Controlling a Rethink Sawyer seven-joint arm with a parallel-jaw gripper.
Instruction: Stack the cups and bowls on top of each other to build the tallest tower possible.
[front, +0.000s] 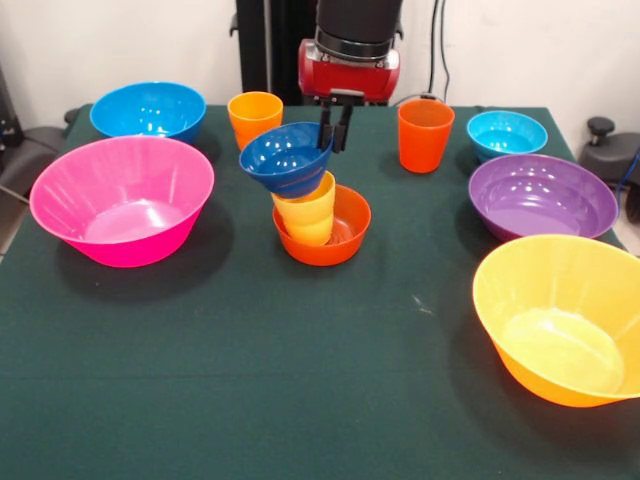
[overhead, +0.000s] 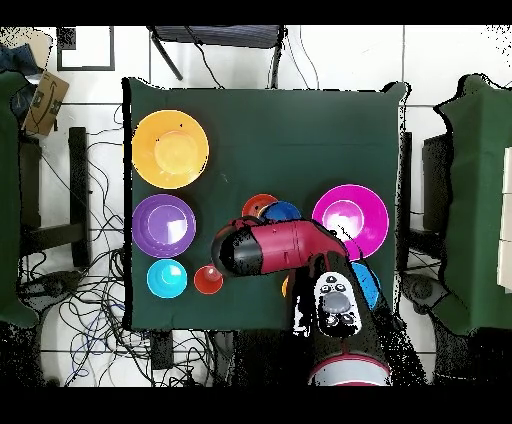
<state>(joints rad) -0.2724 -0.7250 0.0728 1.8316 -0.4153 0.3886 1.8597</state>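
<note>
My gripper (front: 335, 128) is shut on the right rim of the dark blue bowl (front: 285, 160), which sits tilted on top of the yellow cup (front: 308, 208). The yellow cup stands in the small orange-red bowl (front: 340, 240) at the table's middle. The light orange cup (front: 254, 118) stands just behind and to the left. The red-orange cup (front: 425, 135) and the cyan bowl (front: 506, 134) stand at the back right. In the overhead view my arm hides the gripper; the dark blue bowl (overhead: 283, 211) and the orange-red bowl (overhead: 258, 204) show beside it.
The pink bowl (front: 122, 198) and the medium blue bowl (front: 148, 110) stand on the left. The purple bowl (front: 541, 195) and the yellow-orange bowl (front: 560, 320) stand on the right. The dark green table (front: 300, 380) stretches out in front.
</note>
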